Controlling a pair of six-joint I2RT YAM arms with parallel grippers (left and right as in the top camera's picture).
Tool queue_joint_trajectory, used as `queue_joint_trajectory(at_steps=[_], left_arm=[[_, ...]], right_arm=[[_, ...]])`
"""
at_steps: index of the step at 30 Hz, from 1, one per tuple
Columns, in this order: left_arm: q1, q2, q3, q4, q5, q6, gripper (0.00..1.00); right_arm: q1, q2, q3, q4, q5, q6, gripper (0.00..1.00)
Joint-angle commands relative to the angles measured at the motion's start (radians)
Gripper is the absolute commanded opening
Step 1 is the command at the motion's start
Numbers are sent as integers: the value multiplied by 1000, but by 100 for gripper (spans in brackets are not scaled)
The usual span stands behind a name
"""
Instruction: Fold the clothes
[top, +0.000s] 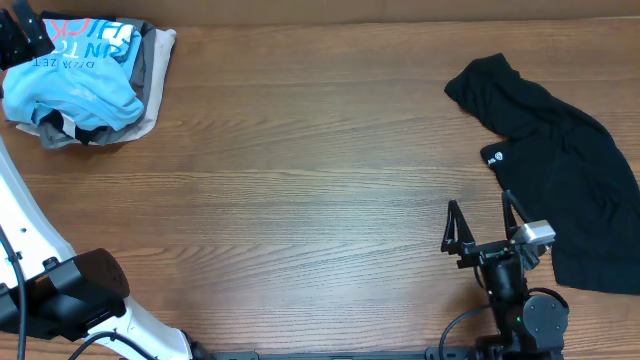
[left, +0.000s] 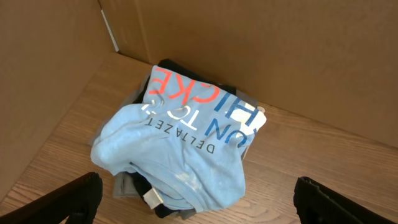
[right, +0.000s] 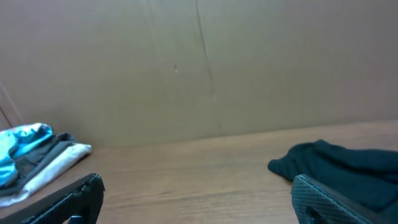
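There are two lots of clothes on the wooden table (top: 320, 200), well apart. At the far left corner is one heap, topped by a single light blue T-shirt (top: 75, 90), crumpled and half folded, its red and white lettering facing up. Under it I can make out three more layers: one grey (top: 148, 70), one cream (top: 160, 115) and a bit of black (top: 92, 131) poking out at the near edge. I can't tell how many garments that makes. Brown cardboard walls (left: 280, 56) close in the corner behind the heap.

Over on the right lies one black garment (top: 560, 190) on its own, rumpled and spread loosely, with one small round white logo (top: 497, 157) near its left edge.

There are two arms, each with one claw. The left claw (top: 22, 40) hangs above the heap at its far left side, both fingers spread wide with nothing between them. The right claw (top: 482, 222) hangs well above the table, just beside the black garment's near left edge. Its two fingers are also spread wide and grip nothing. Whether it brushes the cloth I can't tell.
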Motion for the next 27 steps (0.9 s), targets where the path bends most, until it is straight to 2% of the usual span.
queue_joint_trajectory(at_steps=[1,8,27], left_arm=[[2,-3,-2,3,9,22,100],[2,-3,-2,3,9,22,100],[2,-3,-2,3,9,22,100]], right_arm=[[-10,-13,-47,12,13,-4,100],[-10,-13,-45,-95,20,-4,100],[-10,-12,-45,-95,20,-4,100]])
